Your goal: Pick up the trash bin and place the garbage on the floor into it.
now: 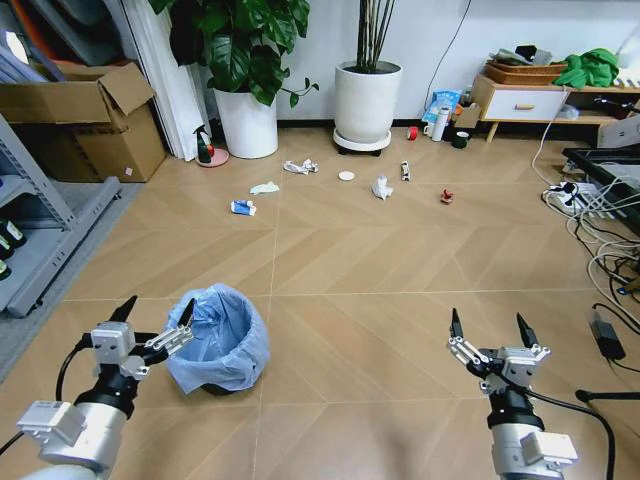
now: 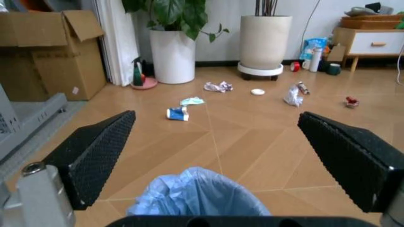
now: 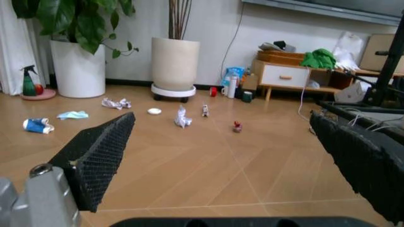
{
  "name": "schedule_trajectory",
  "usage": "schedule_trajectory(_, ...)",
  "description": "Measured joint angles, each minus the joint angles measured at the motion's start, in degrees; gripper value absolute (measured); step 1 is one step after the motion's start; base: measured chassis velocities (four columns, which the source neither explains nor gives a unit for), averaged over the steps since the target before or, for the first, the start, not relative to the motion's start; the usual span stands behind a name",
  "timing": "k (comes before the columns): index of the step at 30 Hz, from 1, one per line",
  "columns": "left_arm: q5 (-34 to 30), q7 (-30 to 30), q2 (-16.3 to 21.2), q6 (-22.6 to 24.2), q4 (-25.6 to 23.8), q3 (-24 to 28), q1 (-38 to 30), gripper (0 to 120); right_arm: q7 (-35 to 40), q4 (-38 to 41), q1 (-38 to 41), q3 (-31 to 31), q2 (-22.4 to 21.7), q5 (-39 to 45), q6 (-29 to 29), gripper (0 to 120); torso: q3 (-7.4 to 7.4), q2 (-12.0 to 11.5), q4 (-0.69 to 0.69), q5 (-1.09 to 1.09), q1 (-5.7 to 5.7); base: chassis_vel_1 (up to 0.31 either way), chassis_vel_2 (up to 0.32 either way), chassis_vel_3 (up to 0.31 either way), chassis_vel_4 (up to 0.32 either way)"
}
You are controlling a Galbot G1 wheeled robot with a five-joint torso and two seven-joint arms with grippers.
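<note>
The trash bin (image 1: 217,340), small and dark with a crinkled light-blue bag over its rim, stands on the floor (image 1: 380,300) at the near left. My left gripper (image 1: 158,310) hangs open just left of it, one finger close to the bag's rim. In the left wrist view the bin (image 2: 198,196) sits below the open left gripper (image 2: 216,118). My right gripper (image 1: 488,325) is open over bare floor at the near right. The garbage lies farther off: a blue-white packet (image 1: 243,208), a pale tissue (image 1: 265,187), crumpled paper (image 1: 299,167), a white disc (image 1: 346,176), a white wad (image 1: 381,187), a wrapper stick (image 1: 405,171) and a red scrap (image 1: 446,197).
Two white plant pots (image 1: 366,100) stand at the back wall, with a green spray bottle (image 1: 204,148) beside the left one. Cardboard boxes (image 1: 90,120) and a grey shelf (image 1: 40,215) line the left. Cables and a power strip (image 1: 585,200) crowd the right. A low cabinet (image 1: 525,100) is back right.
</note>
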Motion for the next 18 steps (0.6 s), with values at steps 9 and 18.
schedule_trajectory(9,-2.3,-0.6,2.8,0.7,0.9,-0.4,-1.0,100,0.0,-0.3,-0.3,-0.2,0.4,-0.3,0.0,100,0.00,0.0,0.00,0.00,0.00,0.000,0.000,0.000,0.000)
schedule_trajectory(18,-4.7,-2.9,6.1,4.0,1.6,-0.2,-2.1,100,0.0,-0.4,-0.5,-0.2,0.6,-0.6,0.0,100,0.00,0.0,0.00,0.00,0.00,0.000,0.000,0.000,0.000)
